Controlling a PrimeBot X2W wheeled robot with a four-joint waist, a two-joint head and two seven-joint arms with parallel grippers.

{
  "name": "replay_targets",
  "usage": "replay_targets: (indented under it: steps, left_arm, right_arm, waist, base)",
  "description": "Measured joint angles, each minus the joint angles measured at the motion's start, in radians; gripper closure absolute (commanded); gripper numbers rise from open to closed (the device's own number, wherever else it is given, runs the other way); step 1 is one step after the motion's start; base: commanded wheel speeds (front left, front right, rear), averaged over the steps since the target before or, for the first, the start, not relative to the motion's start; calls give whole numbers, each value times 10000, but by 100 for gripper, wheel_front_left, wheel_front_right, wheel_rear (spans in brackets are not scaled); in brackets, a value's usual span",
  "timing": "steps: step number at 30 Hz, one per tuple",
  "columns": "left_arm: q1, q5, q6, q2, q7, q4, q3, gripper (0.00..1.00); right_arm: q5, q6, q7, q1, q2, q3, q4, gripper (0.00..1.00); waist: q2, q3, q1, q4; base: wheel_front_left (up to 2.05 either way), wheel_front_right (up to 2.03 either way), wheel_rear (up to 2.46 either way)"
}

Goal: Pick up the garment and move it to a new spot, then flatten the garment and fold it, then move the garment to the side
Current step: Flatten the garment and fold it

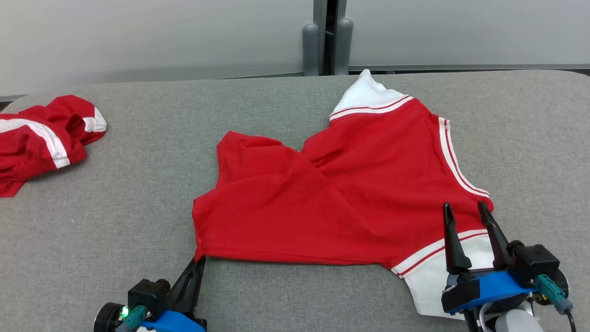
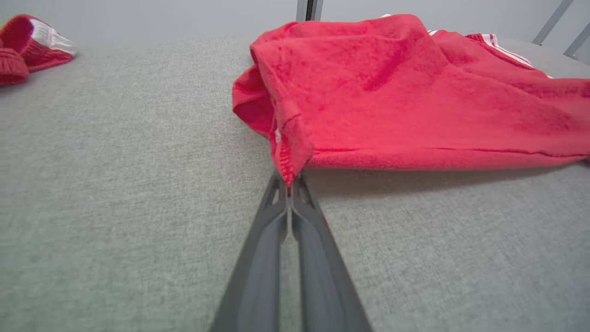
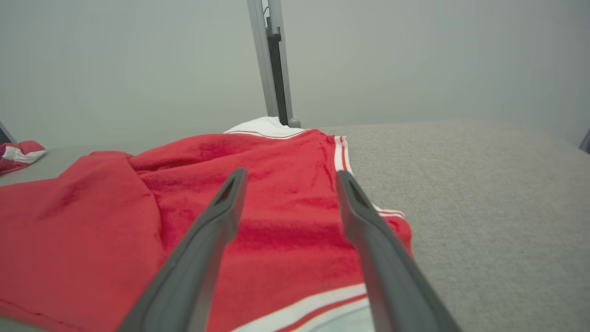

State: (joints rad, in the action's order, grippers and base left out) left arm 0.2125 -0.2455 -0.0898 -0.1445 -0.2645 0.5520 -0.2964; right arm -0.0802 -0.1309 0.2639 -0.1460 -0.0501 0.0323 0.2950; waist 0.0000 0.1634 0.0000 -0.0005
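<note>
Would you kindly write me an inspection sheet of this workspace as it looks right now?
Surface: grey cloth-covered table, no stains seen.
Job's things: red garment with white striped trim, spread mid-table, rumpled, one part folded over itself.
Clutter: second red and white garment, bunched at the far left edge.
Grippers: left gripper shut on the red garment's near left corner; right gripper open above its white-banded near right corner, contact unclear.
Cables: green plug with a dark lead at the right gripper's base; second green plug at the left gripper's base.
Surroundings: pale wall behind, split by a grey post.
</note>
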Motion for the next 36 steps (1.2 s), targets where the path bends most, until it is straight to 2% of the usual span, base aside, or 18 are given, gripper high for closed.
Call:
replay_targets:
  steps: [7,8,9,16,21,27,36]
  left_arm:
    - [-595,-209,71,-90,113,-171,59,100]
    - [-632,-276,71,-63,111,-148,61,59]
    - [-663,-280,75,-44,109,-113,56,0]
    - [-722,-251,272,19,58,-491,213,0]
    - [-877,-50,445,90,27,-1877,685,0]
    - [-1066,387,639,336,19,-2903,1304,0]
    - [-1345,825,639,472,19,-3043,2259,0]
  right_arm:
    - [2,0,0,34,0,12,25,0]
    - [2,0,0,34,0,12,36,0]
    - [2,0,0,33,0,10,52,0]
    - [65,0,0,44,0,6,88,0]
    - [115,0,0,113,-2,4,54,0]
    - [222,0,0,202,0,-71,-221,0]
    - [556,0,0,616,-21,-54,-723,0]
  waist:
    - [0,-37,0,205]
    - [0,-43,0,213]
    - [0,-52,0,213]
    - [0,-204,0,157]
    - [0,-409,0,88]
    - [0,-738,0,-129]
    - [0,-1335,-1,-566]
  base:
    - [0,0,0]
    - [0,0,0]
    - [0,0,0]
    - [0,0,0]
    - [0,0,0]
    - [0,0,0]
    - [0,0,0]
